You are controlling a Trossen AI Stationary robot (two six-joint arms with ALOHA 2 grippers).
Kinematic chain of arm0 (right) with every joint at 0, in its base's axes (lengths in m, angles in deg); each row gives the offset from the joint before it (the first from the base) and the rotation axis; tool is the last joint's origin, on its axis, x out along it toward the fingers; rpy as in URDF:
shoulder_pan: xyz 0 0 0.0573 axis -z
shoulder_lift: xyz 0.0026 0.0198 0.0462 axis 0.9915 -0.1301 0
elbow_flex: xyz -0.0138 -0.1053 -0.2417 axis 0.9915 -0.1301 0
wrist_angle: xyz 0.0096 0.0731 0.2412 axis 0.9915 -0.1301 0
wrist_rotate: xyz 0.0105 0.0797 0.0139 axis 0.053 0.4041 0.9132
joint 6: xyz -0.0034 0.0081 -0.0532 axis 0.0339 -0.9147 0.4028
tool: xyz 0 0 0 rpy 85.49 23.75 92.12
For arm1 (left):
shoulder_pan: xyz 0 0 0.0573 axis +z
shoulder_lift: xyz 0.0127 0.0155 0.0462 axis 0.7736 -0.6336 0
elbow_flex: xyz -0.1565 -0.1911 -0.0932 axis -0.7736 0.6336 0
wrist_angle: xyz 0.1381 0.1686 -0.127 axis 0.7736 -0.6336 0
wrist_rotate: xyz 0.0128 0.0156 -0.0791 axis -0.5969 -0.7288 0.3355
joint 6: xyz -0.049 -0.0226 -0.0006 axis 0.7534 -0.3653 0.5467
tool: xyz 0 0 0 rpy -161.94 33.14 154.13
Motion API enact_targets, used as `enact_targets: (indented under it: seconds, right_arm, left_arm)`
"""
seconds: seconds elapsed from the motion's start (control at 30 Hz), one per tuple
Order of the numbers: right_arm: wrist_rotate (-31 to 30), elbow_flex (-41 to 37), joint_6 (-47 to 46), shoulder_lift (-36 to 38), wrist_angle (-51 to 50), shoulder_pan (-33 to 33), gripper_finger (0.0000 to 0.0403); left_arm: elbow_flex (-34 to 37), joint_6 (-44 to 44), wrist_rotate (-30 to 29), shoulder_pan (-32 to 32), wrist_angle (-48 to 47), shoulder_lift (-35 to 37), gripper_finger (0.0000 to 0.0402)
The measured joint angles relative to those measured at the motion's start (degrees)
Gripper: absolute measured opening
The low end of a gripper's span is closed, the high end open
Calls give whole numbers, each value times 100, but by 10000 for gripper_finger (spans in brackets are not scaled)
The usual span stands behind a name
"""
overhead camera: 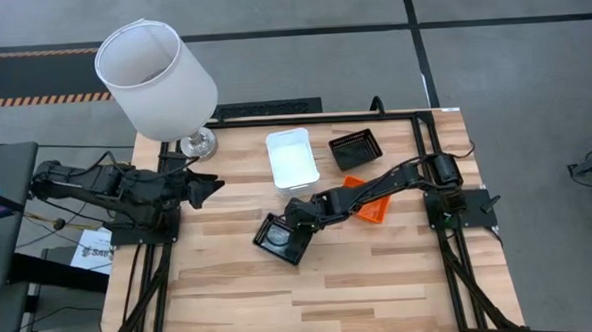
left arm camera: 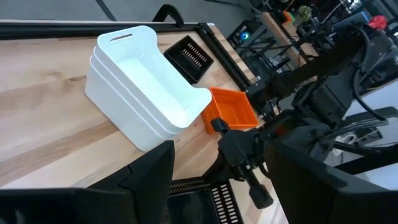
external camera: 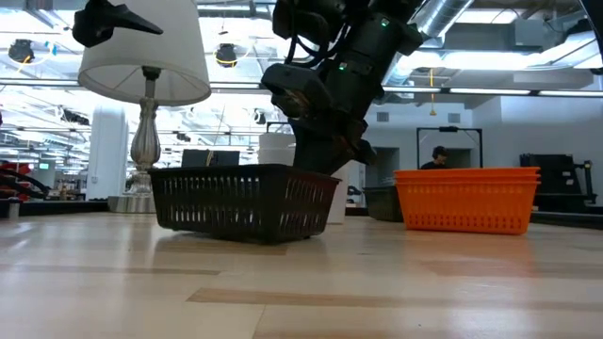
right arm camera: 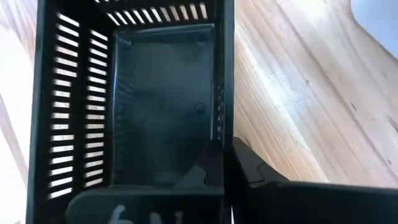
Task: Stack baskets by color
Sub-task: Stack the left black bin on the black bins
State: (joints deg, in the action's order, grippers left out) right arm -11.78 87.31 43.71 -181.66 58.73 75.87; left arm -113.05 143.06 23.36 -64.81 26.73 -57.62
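A black basket (overhead camera: 277,238) with slotted sides sits near the table's middle, and my right gripper (overhead camera: 296,223) is shut on its rim. A second black basket (overhead camera: 355,148) stands at the far right. Three white baskets (overhead camera: 292,158) are nested at the far middle. The orange baskets (external camera: 466,200) are stacked to the right, partly under my right arm. My left gripper (overhead camera: 205,187) hangs open above the table's left side, holding nothing. My right gripper pinches one side wall (right arm camera: 219,118) of the near black basket, close to a corner, with one finger inside the basket and one outside. The fingers come slanting down from the table's right. The basket's bottom (external camera: 236,229) rests on the table.
A big white lampshade (overhead camera: 157,77) on a metal foot (overhead camera: 197,143) stands at the far left corner, near my left arm. Bare wooden tabletop (overhead camera: 312,295) stretches across the near half. A black frame (overhead camera: 424,120) runs along the far and right edges.
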Motion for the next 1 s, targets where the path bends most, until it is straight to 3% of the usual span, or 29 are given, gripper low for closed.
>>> enact_targets:
  seconds: [0.5,1.0]
  right_arm:
    - [37,537,109,0,-215,84,4]
    - [313,1664,737,0,-1313,337,3]
  left_arm:
    - [2,23,-14,2,-17,108,238]
    - [2,-82,-8,2,-28,170,238]
